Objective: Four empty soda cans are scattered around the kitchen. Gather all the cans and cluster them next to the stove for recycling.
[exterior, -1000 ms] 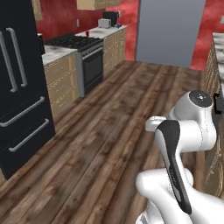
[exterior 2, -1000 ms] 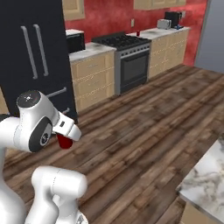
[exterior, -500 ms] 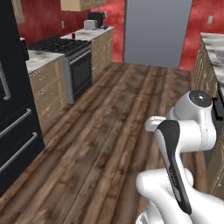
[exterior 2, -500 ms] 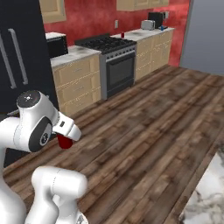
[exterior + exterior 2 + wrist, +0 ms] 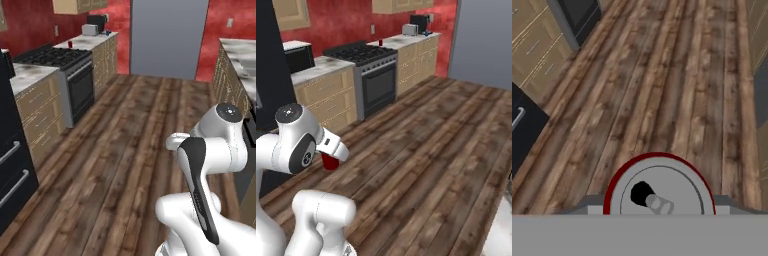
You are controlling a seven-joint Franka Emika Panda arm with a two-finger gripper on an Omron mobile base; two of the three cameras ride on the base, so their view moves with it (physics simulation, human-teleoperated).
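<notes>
My gripper (image 5: 659, 204) is shut on a red soda can (image 5: 659, 191), whose silver top with its tab faces the hand camera. In the right base view that same can (image 5: 330, 162) hangs under the white hand, above the wood floor. The stove (image 5: 56, 58) (image 5: 363, 53) stands along the left wall, black with dark grates, well ahead of me. On the counter just past the stove stands another small red can (image 5: 70, 44) (image 5: 380, 43). A tiny blue thing (image 5: 107, 32) sits by the toaster; it is too small to tell what it is.
The black fridge (image 5: 11, 165) (image 5: 266, 55) stands close on my left, with a microwave (image 5: 298, 56) beside it. A toaster (image 5: 90, 30) (image 5: 410, 29) sits farther along that counter. Cabinets (image 5: 233, 70) line the right side. Open wood floor (image 5: 130, 135) runs ahead to a grey panel (image 5: 167, 37).
The base has driven forward and the whole view has shifted: stove and counters look larger and nearer, and the fridge slides off to the left. The can stays in the grip.
</notes>
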